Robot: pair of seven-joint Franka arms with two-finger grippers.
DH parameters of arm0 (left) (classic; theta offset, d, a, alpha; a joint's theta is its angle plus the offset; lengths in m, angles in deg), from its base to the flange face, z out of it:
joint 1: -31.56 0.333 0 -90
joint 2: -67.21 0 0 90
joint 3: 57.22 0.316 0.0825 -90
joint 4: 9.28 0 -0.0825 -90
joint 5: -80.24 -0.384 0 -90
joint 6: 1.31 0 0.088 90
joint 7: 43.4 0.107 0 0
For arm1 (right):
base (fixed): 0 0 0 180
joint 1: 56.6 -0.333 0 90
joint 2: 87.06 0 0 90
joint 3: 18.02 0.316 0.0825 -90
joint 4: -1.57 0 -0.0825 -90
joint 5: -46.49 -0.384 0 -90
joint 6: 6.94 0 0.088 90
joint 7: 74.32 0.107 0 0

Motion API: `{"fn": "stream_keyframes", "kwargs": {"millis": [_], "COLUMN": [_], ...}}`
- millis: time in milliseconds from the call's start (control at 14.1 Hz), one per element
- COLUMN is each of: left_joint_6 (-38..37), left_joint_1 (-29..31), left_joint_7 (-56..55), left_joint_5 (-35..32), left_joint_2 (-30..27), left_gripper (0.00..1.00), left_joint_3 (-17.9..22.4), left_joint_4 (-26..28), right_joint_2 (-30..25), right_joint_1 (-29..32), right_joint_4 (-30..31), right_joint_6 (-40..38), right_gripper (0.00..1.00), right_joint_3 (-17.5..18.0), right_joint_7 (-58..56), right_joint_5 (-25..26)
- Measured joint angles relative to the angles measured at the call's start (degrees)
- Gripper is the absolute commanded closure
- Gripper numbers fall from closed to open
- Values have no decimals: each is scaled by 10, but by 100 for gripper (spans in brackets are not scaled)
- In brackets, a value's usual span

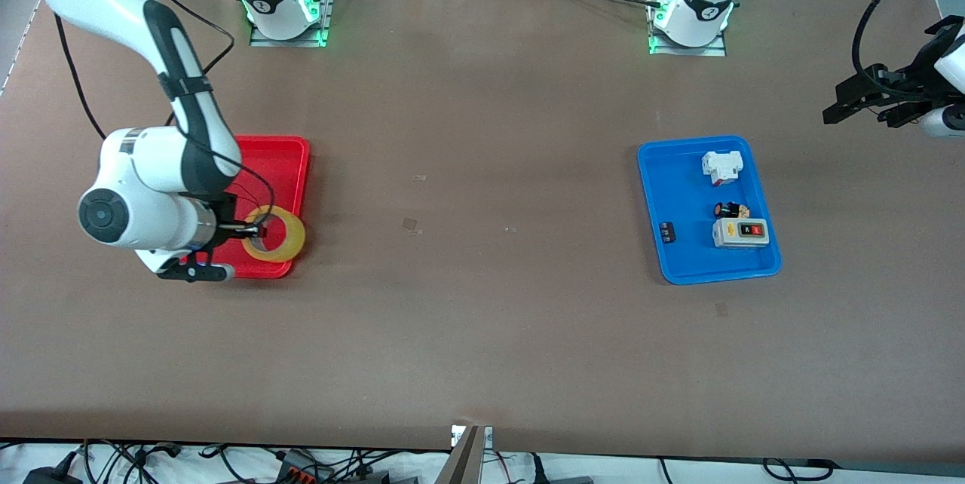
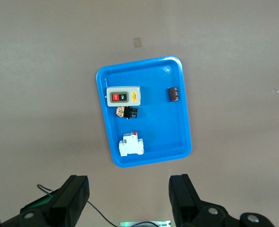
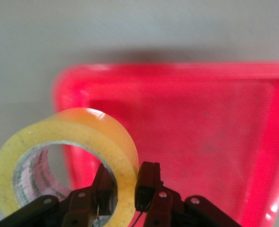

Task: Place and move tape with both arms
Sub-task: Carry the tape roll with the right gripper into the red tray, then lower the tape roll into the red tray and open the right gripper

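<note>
The right arm's wrist and forearm cover much of the red tray (image 1: pixel 290 160) in the front view, and the right gripper (image 1: pixel 255 228) itself is mostly lost under the wrist, so only its tips show against the tape (image 1: pixel 292 237). In the right wrist view the tray's rim runs out of the picture and the tape (image 3: pixel 89 130) is cut off at the edge. The print inside the roll's core is too small to read. The tape is a translucent yellow ring with a wide round hole and a pale inner core; it is tilted, lifted over the corner of the red tray that lies nearest the front camera and the table's middle. The right gripper (image 3: pixel 125 187) has its fingers clamped on the ring's wall, one finger inside the hole and one outside. The left gripper (image 1: pixel 867 96) hangs high over the table edge at the left arm's end, waiting, its arm mostly out of the front view; its fingers (image 2: pixel 75 194) stand wide apart with nothing between them. Below it lies the blue tray (image 2: pixel 175 137), holding a switch box (image 2: pixel 124 96) and three small parts too small to make out.
</note>
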Motion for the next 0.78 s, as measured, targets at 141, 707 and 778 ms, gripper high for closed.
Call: {"fn": "stream_keyframes", "kwargs": {"millis": [141,707,778], "left_joint_6": [0,0,0], "left_joint_1": [0,0,0], "left_joint_7": [0,0,0], "left_joint_5": [0,0,0], "left_joint_2": [0,1,1], "left_gripper": [0,0,0], "left_joint_3": [0,0,0], "left_joint_4": [0,1,1], "right_joint_2": [-18,-55,-55], "right_joint_1": [13,23,23], "right_joint_4": [33,122,128], "right_joint_6": [3,64,70], "right_gripper": [100,90,56], "right_joint_3": [0,-14,-14], "right_joint_7": [-6,-6,-6], "right_joint_5": [29,74,78]}}
